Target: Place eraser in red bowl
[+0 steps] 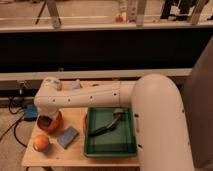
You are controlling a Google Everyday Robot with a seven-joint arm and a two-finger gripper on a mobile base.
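The red bowl [51,123] stands at the left of the wooden table [75,152], small and orange-red with a dark inside. My white arm reaches in from the right, and its wrist bends down over the bowl. My gripper [46,120] hangs right at the bowl's mouth, mostly hidden by the wrist. I cannot see whether anything is in it. A blue-grey rectangular block [67,137], which may be the eraser, lies flat on the table just right of the bowl and in front of it.
An orange ball [41,143] sits at the table's front left, close to the bowl. A green rectangular tray [95,148] holding a dark utensil [107,125] fills the right half. A small bluish object [75,85] stands behind the arm. Cables lie on the floor at left.
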